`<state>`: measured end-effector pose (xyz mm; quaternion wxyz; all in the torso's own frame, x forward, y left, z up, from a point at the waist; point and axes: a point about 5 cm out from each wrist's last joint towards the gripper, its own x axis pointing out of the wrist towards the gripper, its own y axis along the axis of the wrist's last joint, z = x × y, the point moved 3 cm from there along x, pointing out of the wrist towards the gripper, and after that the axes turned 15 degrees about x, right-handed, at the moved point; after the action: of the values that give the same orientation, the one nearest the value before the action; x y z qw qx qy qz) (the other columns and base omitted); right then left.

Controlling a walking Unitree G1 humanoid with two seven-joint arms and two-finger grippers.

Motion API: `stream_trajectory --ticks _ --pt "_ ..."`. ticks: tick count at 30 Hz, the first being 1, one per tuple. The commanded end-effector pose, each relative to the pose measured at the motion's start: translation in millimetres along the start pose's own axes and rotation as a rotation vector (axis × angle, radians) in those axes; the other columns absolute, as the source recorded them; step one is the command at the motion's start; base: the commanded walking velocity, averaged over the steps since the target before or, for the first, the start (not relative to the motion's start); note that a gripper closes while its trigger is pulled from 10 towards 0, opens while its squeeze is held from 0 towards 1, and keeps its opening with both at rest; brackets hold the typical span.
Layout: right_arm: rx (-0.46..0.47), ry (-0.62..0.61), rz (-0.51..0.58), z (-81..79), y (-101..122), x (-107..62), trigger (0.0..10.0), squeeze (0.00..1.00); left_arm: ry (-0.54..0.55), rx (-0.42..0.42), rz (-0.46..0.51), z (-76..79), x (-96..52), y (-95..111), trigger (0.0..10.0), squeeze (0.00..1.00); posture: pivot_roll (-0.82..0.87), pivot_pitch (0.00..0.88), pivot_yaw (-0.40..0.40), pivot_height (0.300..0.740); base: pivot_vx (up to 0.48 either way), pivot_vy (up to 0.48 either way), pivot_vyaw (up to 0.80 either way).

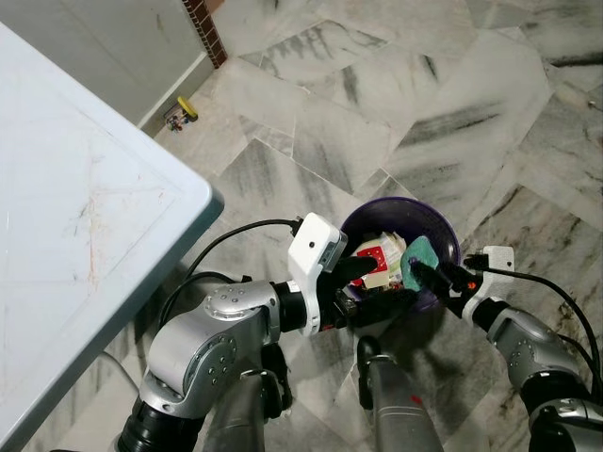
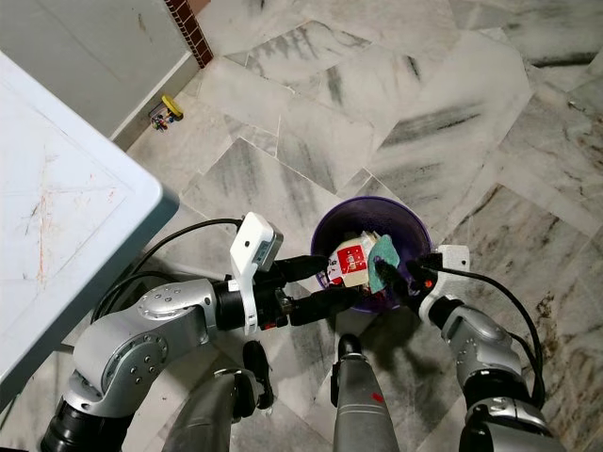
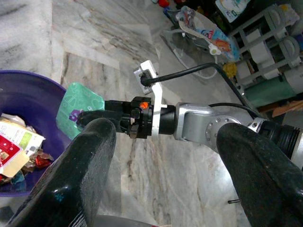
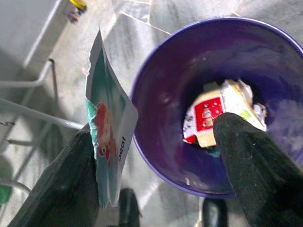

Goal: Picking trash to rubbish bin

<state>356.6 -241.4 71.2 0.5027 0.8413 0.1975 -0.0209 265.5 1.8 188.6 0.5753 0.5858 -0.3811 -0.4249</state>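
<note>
A purple rubbish bin (image 1: pixel 443 221) stands on the marble floor just ahead of me, holding a red-and-white carton (image 1: pixel 377 256) and other scraps. A teal packet (image 1: pixel 419 262) hangs upright over the bin's right side, leaning against one finger (image 4: pixel 66 179) of my right gripper (image 1: pixel 426 273). In the right wrist view that gripper's fingers stand wide apart, with the packet (image 4: pixel 111 127) at the inner side of one and the bin (image 4: pixel 189 61) beyond. My left gripper (image 1: pixel 386 282) is open at the bin's near left edge, with nothing between its fingers (image 3: pixel 90 175).
A white table (image 1: pixel 75 235) fills the left side, its corner close to my left arm. A small yellow object (image 1: pixel 179 111) lies by the wall near a brick pillar (image 1: pixel 205 28). My legs (image 1: pixel 386 405) stand below the bin. Shelving and a baby seat (image 3: pixel 203 28) lie to the right.
</note>
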Motion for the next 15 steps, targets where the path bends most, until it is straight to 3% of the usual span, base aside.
stream_trajectory --ticks 1,2,4,5,6,7,12,13,14,15 --pt "0.044 -0.025 -0.073 8.8 -27.0 -8.2 10.0 0.00 -0.009 -0.010 -0.004 5.3 -1.7 -2.2 10.0 0.00 -0.10 0.591 0.135 0.740 0.000 0.000 0.00" --pt "-0.035 -0.014 -0.111 7.0 -33.4 -8.8 10.0 0.00 -0.008 -0.011 -0.004 4.8 -1.7 -2.0 10.0 0.00 -0.10 0.591 0.135 0.740 0.000 0.000 0.00" --pt "-0.035 -0.014 -0.111 7.0 -33.4 -8.8 10.0 0.00 -0.008 -0.011 -0.004 4.8 -1.7 -2.0 10.0 0.00 -0.10 0.591 0.135 0.740 0.000 0.000 0.00" --pt "-0.121 -0.024 -0.133 6.5 -37.2 -8.5 10.0 0.00 -0.007 -0.011 -0.004 4.3 -1.8 -1.5 10.0 0.00 -0.10 0.594 0.138 0.740 0.000 0.000 0.00" --pt "-0.125 -0.015 -0.126 5.0 -37.1 -7.9 10.0 0.00 -0.007 -0.011 -0.004 4.3 -1.8 -1.3 10.0 0.00 -0.10 0.594 0.138 0.740 0.000 0.000 0.00" --pt "-0.034 -0.027 -0.082 6.0 -31.2 -6.7 10.0 0.00 -0.007 -0.012 -0.003 4.5 -1.5 -1.2 10.0 0.00 -0.10 0.592 0.135 0.740 0.000 0.000 0.00" --pt "0.069 -0.016 -0.032 6.1 -26.0 -6.6 10.0 0.00 -0.010 -0.015 0.000 4.6 -1.3 -0.6 10.0 0.00 -0.10 0.590 0.136 0.740 0.000 0.000 0.00" --pt "0.096 -0.009 -0.012 5.8 -23.7 -6.4 7.3 0.00 -0.010 -0.017 0.001 4.5 -1.4 -0.2 10.0 0.00 -0.10 0.590 0.137 0.740 0.000 0.000 0.00" --pt "0.120 -0.006 -0.003 5.7 -22.5 -6.2 0.0 0.00 -0.010 -0.017 0.002 4.2 -1.7 0.0 10.0 0.00 -0.10 0.590 0.136 0.740 0.000 0.000 0.00" --pt "0.136 -0.011 0.011 6.2 -20.4 -6.1 0.0 0.00 -0.009 -0.018 0.002 4.0 -1.9 0.0 10.0 0.00 -0.10 0.590 0.136 0.740 0.000 0.000 0.00"
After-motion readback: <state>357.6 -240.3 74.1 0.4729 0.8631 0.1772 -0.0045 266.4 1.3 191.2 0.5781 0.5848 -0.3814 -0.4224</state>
